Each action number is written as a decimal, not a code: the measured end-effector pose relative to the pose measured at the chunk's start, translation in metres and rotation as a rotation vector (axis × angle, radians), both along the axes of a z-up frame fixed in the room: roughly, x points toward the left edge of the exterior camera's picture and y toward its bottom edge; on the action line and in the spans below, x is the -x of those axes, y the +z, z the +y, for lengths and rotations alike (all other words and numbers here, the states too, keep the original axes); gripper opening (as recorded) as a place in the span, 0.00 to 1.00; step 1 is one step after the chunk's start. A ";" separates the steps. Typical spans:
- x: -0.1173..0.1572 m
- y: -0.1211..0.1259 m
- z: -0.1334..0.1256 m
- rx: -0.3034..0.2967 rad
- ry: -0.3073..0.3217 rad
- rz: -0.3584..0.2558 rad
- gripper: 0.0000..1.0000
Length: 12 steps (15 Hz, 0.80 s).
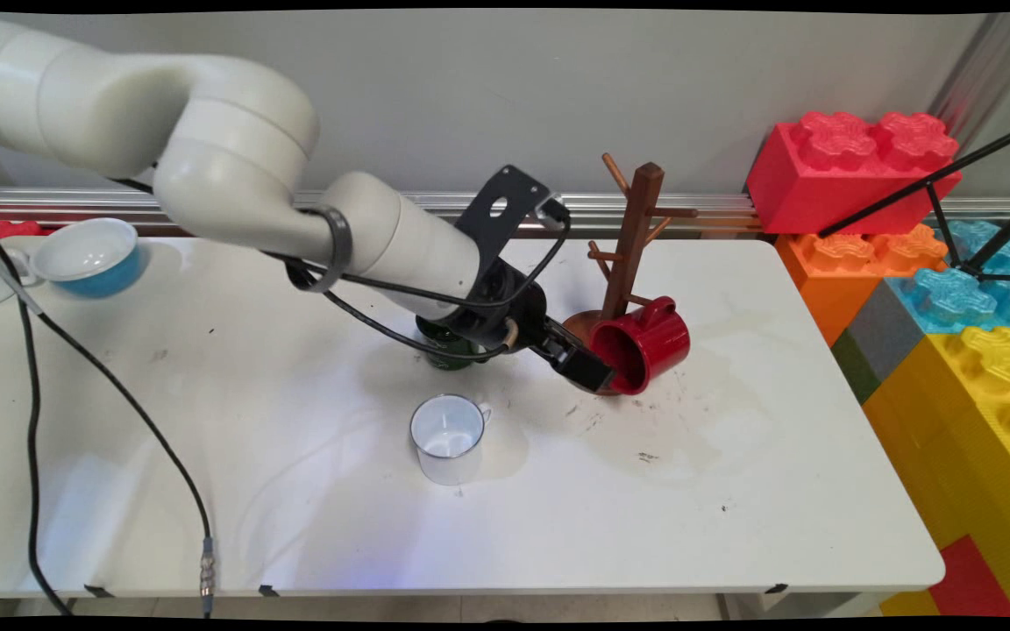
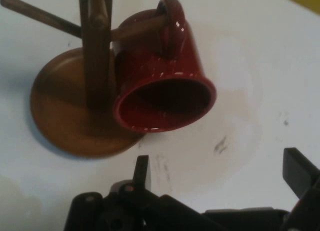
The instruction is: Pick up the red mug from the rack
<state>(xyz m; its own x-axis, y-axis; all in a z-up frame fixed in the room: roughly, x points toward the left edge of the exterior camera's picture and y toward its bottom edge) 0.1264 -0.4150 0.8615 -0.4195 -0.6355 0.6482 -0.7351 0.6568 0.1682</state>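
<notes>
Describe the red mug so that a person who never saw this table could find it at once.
Find the wooden mug tree right of the table's middle, near the toy bricks. The red mug hangs by its handle on a low peg, mouth toward the open gripper. The white mug and green mug stand on the table.

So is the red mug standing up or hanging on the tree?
Hanging. The red mug tilts with its mouth facing sideways, its handle hooked over a peg of the wooden mug tree. The open claw is just in front, not touching.
</notes>
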 end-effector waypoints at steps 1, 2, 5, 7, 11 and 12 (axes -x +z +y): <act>0.001 -0.002 0.000 0.002 0.006 0.010 1.00; 0.001 -0.005 0.000 0.004 0.016 0.025 1.00; 0.003 -0.013 0.000 0.006 0.038 0.060 1.00; 0.003 -0.019 -0.002 0.000 0.055 0.087 1.00; 0.005 -0.028 -0.006 -0.013 0.064 0.120 1.00; 0.005 -0.030 -0.007 -0.018 0.067 0.132 1.00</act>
